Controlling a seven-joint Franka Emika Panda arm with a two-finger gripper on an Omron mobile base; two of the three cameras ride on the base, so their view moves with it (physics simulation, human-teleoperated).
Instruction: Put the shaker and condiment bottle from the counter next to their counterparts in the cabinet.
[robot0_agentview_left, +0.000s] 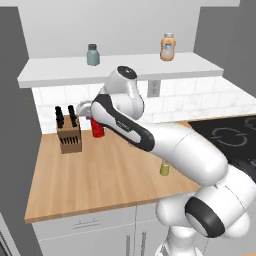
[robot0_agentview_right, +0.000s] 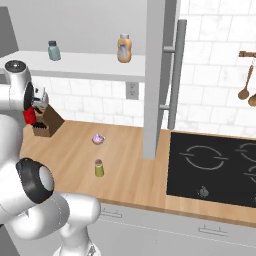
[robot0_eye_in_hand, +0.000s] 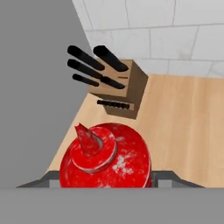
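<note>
The red condiment bottle (robot0_eye_in_hand: 107, 159) sits between my gripper's (robot0_eye_in_hand: 107, 176) two fingers, nozzle up, and the gripper is shut on it. From the left base view the bottle (robot0_agentview_left: 97, 128) hangs just right of the knife block, under my gripper (robot0_agentview_left: 96, 120). Most of the bottle (robot0_agentview_right: 29, 116) shows below my gripper in the right base view. The olive-yellow shaker (robot0_agentview_left: 164, 168) (robot0_agentview_right: 99, 168) stands upright on the wooden counter (robot0_agentview_left: 95, 175), apart from the gripper. On the cabinet shelf (robot0_agentview_left: 130, 67) stand the grey-teal shaker (robot0_agentview_left: 93, 55) (robot0_agentview_right: 54, 50) and the orange-tan bottle (robot0_agentview_left: 168, 47) (robot0_agentview_right: 124, 48).
A wooden knife block (robot0_agentview_left: 68, 133) (robot0_eye_in_hand: 120, 87) stands at the counter's back left, close to the held bottle. A small pink object (robot0_agentview_right: 98, 139) lies mid-counter. A black cooktop (robot0_agentview_right: 215, 167) is to the right, past a grey upright panel (robot0_agentview_right: 155, 75). Utensils (robot0_agentview_right: 246, 82) hang on the tiled wall.
</note>
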